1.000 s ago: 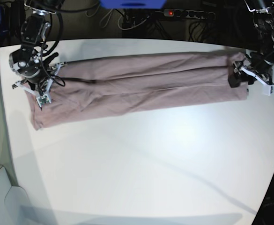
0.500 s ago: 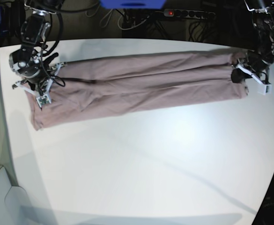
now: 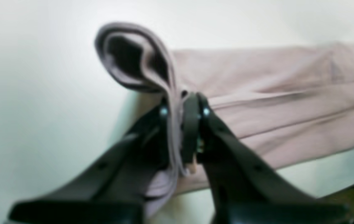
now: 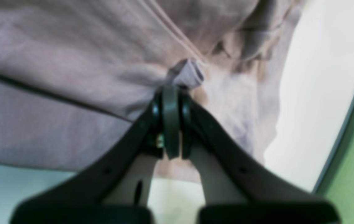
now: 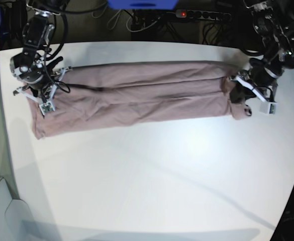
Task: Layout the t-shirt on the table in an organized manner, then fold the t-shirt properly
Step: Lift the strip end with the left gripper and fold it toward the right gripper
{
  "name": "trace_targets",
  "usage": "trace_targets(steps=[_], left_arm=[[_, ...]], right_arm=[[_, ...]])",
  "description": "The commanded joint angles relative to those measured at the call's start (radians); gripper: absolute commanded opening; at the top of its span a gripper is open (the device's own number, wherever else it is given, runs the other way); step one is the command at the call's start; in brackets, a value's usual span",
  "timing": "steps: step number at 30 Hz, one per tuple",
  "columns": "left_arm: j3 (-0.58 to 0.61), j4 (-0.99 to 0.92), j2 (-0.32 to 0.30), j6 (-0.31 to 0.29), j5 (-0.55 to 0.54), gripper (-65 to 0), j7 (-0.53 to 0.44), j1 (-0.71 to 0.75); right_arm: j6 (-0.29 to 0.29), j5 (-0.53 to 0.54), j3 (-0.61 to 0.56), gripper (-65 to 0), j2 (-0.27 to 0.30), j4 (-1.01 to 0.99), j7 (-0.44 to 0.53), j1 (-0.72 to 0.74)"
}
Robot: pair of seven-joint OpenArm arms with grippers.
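The dusty mauve short-sleeved cotton t-shirt (image 5: 136,95) lies folded lengthwise into a long narrow band across the far half of the large smooth white bench (image 5: 152,175). The band runs from the left side of the base view almost to the right side, with several long creases along it.

At the band's right end in the base view, the left gripper (image 5: 237,93) has its black fingers (image 3: 192,130) pinching the cloth. In the left wrist view a thin layered edge of fabric is clamped between them, and just above the grip the cloth rises off the bench and curls into an open loop with a dark hollow inside. Beyond that loop the rest of the shirt lies flat, stretching toward the right of that view. In the base view this end looks bunched and turned up.

At the band's left end, the right gripper (image 5: 45,98) has its fingers (image 4: 170,118) pressed together on a small puckered tuck of fabric, which pokes out just above the fingertips in the right wrist view. A pale stitched seam runs diagonally across the cloth above that tuck. The shirt's left end lies wrinkled on the bench beside the bench's curved edge, with bare white surface showing to the right of it in the right wrist view.
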Motion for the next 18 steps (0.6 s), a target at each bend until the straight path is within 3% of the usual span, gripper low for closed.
trace_targets(steps=[1,3,5,8,11,14,18], left_arm=[[-0.002,0.035,0.013,0.008,-0.027,-65.0,-0.005,-0.025],[0.001,0.066,0.065,0.101,0.015,-65.0,0.033,-0.048],[0.047,0.092,0.117,0.236,0.092,-65.0,0.056,-0.075],[0.161,0.142,0.175,0.454,0.194,-65.0,0.062,-0.085],[0.305,0.185,0.214,0.628,0.24,-65.0,0.062,-0.08],[0.459,0.208,0.211,0.729,0.234,-65.0,0.061,-0.069],[0.638,0.212,0.211,0.816,0.267,-65.0,0.062,-0.066]], right_arm=[[0.007,-0.003,-0.002,-65.0,-0.001,-0.003,-0.028,-0.002],[0.007,-0.002,-0.004,-65.0,-0.001,-0.003,-0.028,-0.002],[0.007,-0.002,-0.004,-65.0,-0.001,-0.003,-0.028,-0.002],[0.007,-0.002,-0.004,-65.0,-0.001,-0.003,-0.028,-0.002],[0.007,-0.002,-0.004,-65.0,-0.001,-0.003,-0.028,-0.002],[0.007,-0.002,-0.004,-65.0,-0.001,-0.003,-0.028,-0.002],[0.007,-0.002,-0.004,-65.0,-0.001,-0.003,-0.028,-0.002]])
